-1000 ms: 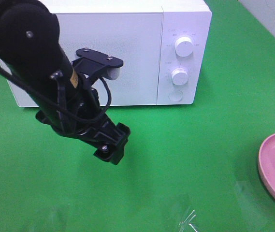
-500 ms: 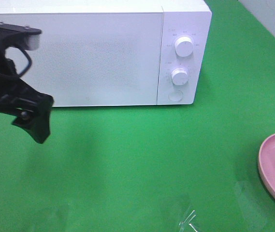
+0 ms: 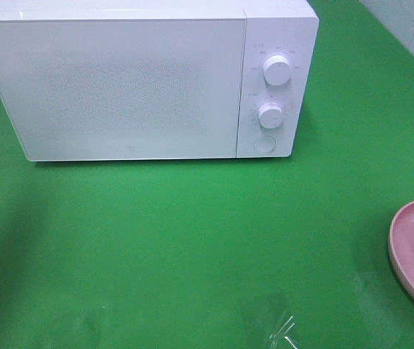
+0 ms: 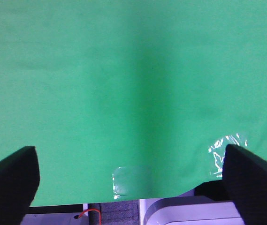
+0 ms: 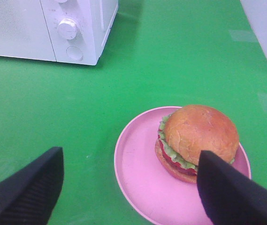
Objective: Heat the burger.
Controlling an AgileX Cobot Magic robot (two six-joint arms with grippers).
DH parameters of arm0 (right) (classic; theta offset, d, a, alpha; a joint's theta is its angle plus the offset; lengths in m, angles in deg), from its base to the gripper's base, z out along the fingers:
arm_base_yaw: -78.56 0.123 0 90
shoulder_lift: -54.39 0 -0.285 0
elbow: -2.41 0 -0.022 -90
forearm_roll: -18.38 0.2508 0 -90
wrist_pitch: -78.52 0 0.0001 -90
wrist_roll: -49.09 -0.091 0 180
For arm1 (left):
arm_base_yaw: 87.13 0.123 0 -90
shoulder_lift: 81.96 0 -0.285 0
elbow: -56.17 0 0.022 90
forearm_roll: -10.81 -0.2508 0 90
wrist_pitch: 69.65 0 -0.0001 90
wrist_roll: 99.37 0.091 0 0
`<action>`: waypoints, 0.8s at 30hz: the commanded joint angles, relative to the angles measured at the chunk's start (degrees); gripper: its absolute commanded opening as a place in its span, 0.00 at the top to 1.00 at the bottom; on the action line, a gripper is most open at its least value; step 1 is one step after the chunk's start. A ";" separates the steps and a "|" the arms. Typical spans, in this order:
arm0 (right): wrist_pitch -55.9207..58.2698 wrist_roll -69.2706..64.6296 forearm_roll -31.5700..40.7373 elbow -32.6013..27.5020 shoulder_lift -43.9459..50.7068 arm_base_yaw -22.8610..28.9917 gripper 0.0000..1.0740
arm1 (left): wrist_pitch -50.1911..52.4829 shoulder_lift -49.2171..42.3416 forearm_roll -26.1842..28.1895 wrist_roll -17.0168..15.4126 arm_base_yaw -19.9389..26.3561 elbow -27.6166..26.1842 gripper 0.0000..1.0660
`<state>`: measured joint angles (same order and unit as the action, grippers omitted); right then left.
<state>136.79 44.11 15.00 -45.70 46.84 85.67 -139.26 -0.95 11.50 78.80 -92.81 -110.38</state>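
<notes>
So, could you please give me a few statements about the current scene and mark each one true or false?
1. The microwave has its door closed. True.
2. The burger is inside the microwave. False: it sits on the pink plate, out on the green table.
3. The right gripper is shut on the burger. False: its jaws stand wide apart above the plate and hold nothing.
4. The left gripper is open, with only bare table beneath it. True.
5. The microwave has three dials on its panel. False: two round dials show, the upper and the lower, with a round button below them.
</notes>
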 commanded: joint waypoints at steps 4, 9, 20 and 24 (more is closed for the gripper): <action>-0.63 0.69 0.29 -0.06 1.55 -0.34 0.30 | -1.66 -5.73 2.41 1.83 5.39 5.96 0.07; -0.63 0.69 0.29 -0.06 1.55 -0.34 0.30 | 0.92 -11.63 4.13 1.83 7.28 14.38 0.07; -0.63 0.69 0.29 -0.06 1.55 -0.34 0.30 | 4.98 -30.19 3.50 1.83 7.28 30.60 0.07; -0.63 0.69 0.29 -0.06 1.55 -0.34 0.30 | 5.79 -35.64 2.98 1.83 7.28 33.29 0.07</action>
<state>136.79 44.11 15.00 -45.70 46.84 85.67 -134.96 -32.35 14.76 80.63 -85.64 -79.33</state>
